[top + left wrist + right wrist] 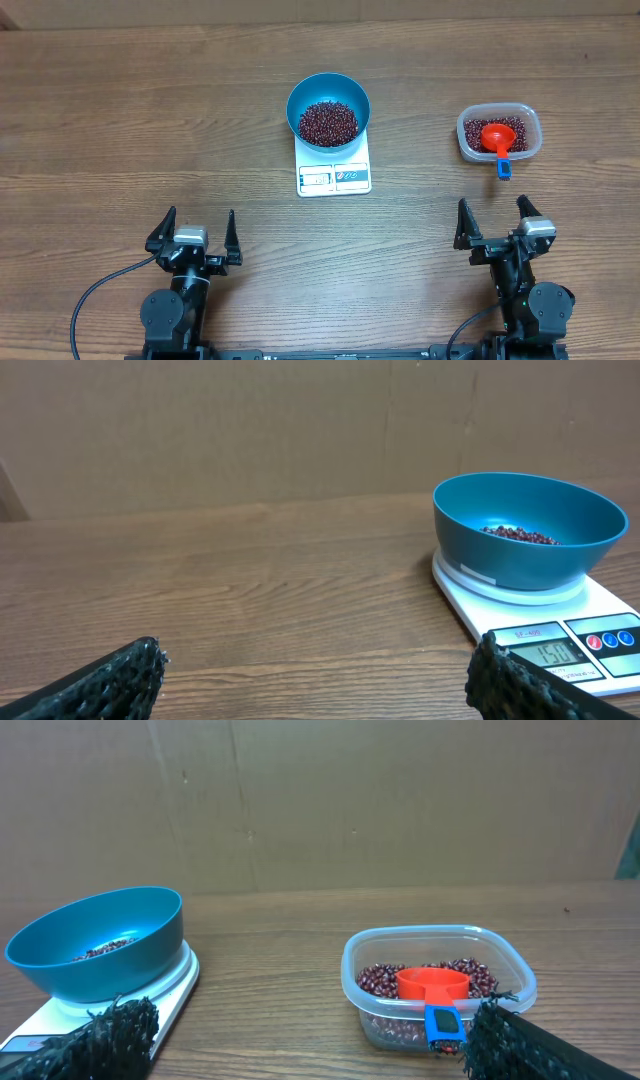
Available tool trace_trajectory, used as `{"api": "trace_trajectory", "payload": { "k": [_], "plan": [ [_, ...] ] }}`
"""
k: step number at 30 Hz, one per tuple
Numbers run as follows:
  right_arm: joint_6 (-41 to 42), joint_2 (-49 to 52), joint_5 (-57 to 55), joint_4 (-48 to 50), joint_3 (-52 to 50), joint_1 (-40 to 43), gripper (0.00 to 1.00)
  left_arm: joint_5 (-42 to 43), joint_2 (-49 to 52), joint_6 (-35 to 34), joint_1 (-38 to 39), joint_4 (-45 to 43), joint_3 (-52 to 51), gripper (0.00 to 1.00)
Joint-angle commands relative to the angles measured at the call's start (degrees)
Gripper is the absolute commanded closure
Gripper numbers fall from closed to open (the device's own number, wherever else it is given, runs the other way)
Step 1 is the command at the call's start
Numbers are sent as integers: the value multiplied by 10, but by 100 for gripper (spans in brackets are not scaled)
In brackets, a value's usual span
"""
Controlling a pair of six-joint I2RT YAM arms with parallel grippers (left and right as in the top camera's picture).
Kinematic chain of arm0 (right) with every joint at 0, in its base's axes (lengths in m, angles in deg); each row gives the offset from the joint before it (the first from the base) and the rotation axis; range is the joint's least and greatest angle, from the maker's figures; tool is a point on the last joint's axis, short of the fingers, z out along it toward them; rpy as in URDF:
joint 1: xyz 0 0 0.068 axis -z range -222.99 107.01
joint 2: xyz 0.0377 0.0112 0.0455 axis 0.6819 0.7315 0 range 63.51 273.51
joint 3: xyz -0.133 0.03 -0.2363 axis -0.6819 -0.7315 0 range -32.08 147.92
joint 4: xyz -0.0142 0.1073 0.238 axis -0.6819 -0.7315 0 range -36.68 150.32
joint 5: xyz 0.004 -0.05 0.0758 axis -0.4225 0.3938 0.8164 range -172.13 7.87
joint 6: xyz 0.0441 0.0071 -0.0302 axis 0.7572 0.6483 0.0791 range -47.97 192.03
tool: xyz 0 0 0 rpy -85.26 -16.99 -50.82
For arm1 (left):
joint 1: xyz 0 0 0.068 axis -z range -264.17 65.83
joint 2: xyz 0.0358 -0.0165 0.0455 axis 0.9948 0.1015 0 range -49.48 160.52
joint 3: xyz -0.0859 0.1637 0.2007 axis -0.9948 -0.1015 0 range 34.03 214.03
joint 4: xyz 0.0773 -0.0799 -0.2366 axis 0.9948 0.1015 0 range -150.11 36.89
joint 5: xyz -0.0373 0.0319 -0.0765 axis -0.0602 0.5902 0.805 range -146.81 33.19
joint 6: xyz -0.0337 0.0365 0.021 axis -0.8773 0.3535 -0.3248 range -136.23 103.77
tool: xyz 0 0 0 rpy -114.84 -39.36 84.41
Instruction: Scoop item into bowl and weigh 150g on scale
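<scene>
A blue bowl point(328, 108) point(528, 528) point(98, 942) stands on the white scale point(334, 175) point(560, 630) point(160, 990) and holds a heap of dark red beans point(328, 122) point(518, 535). The scale's display reads 150 in the left wrist view. More beans point(490, 132) point(380, 980) fill a clear plastic tub point(498, 133) point(437, 985), with an orange scoop point(498, 138) point(432, 984) resting in it. My left gripper point(194, 232) point(315, 670) hangs open near the table's front left, holding nothing. Likewise the right gripper point(494, 220) point(305, 1030) is open and empty at the front right, short of the tub.
The scoop's blue handle end point(504, 169) point(444, 1026) juts over the tub's near rim. A cardboard wall point(300, 430) backs the wooden table point(150, 120). Black cables point(85, 305) trail from both arm bases at the front edge.
</scene>
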Motion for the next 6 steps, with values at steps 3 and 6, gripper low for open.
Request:
{"api": "trace_trajectory", "payload": {
  "k": [3, 6],
  "plan": [
    [3, -6, -5, 3, -6, -4, 0, -2, -6, 11, -4, 1, -2, 1],
    [3, -6, -5, 3, -6, -4, 0, -2, -6, 11, -4, 1, -2, 0]
  ]
}}
